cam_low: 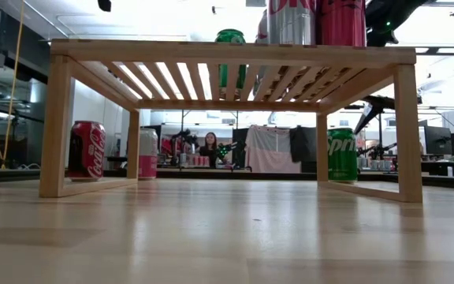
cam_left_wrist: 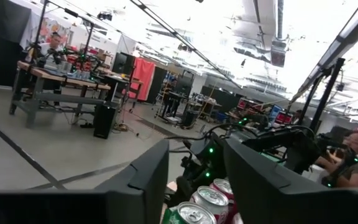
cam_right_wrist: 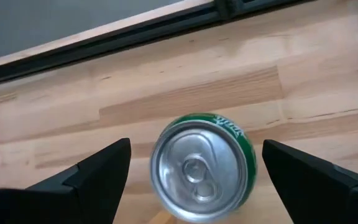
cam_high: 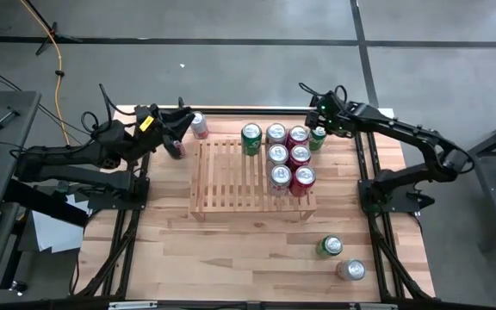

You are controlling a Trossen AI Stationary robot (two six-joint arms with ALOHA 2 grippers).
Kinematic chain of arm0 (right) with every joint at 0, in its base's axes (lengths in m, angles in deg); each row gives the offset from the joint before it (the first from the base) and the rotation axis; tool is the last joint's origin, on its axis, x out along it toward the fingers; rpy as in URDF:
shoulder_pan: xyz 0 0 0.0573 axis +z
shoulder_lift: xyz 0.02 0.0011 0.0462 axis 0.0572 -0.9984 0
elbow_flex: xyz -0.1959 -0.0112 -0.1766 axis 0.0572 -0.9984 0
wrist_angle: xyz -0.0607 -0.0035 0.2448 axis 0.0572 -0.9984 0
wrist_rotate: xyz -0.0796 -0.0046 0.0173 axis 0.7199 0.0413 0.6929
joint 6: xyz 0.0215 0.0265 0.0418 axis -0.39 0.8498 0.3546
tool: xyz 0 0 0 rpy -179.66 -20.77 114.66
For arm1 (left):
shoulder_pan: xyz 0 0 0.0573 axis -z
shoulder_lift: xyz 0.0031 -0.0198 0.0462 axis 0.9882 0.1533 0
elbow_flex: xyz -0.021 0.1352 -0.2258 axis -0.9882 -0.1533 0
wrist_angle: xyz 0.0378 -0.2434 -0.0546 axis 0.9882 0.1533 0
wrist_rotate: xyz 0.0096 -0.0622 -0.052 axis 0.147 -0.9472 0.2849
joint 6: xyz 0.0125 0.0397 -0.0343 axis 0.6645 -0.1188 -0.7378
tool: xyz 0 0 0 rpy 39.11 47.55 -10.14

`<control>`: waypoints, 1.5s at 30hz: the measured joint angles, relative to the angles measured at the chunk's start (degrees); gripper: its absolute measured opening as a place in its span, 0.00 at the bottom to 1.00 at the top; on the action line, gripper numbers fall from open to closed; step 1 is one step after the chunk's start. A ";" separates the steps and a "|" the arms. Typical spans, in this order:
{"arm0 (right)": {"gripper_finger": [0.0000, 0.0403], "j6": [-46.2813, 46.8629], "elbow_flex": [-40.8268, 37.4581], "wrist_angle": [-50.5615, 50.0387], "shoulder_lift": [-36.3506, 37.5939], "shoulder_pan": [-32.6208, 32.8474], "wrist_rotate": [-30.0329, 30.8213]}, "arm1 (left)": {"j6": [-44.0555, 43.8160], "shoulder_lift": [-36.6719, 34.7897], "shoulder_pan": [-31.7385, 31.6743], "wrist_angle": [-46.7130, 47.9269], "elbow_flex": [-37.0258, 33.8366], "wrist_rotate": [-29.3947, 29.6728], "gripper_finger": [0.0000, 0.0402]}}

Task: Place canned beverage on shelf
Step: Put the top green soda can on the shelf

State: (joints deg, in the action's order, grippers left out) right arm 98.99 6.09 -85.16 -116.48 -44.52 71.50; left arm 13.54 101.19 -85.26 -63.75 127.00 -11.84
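Pale butcher-block wood makes up the table (cam_high: 231, 250), its boards running lengthwise and its near half mostly bare. On its far half stands the shelf (cam_high: 222, 176), a low rack of light wood with many parallel slats and short square legs; the slats at its left end are bare, and the low view shows open room beneath it. Seven smooth metal cans (cam_high: 284, 155), green, silver and red, crowd its right end. A green can (cam_high: 318, 137) stands upright on the table just off the shelf's far right corner, silver lid up. The right gripper (cam_right_wrist: 191, 165) hangs over it, fingers spread wide to either side, not touching. The left gripper (cam_high: 176, 129) sits off the shelf's far left corner beside a pink can (cam_high: 199, 126), fingers parted and gripping nothing. Two loose cans (cam_high: 341, 258) lie near the table's near right corner.
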 joint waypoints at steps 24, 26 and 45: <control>0.73 -1.97 0.09 -2.18 -7.51 0.40 5.21 | 2.46 0.00 -0.02 0.42 0.00 0.24 0.44; 0.71 -3.45 0.13 -4.36 -7.12 0.40 6.06 | 3.81 0.00 0.00 0.37 0.00 0.60 0.44; 0.71 -26.83 30.53 -10.58 13.04 11.66 11.34 | -0.84 0.78 -1.02 7.65 6.29 -2.09 0.64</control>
State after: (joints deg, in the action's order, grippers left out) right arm 72.16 36.62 -95.73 -103.44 -32.85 82.84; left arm 12.70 101.97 -86.28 -56.10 133.30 -13.93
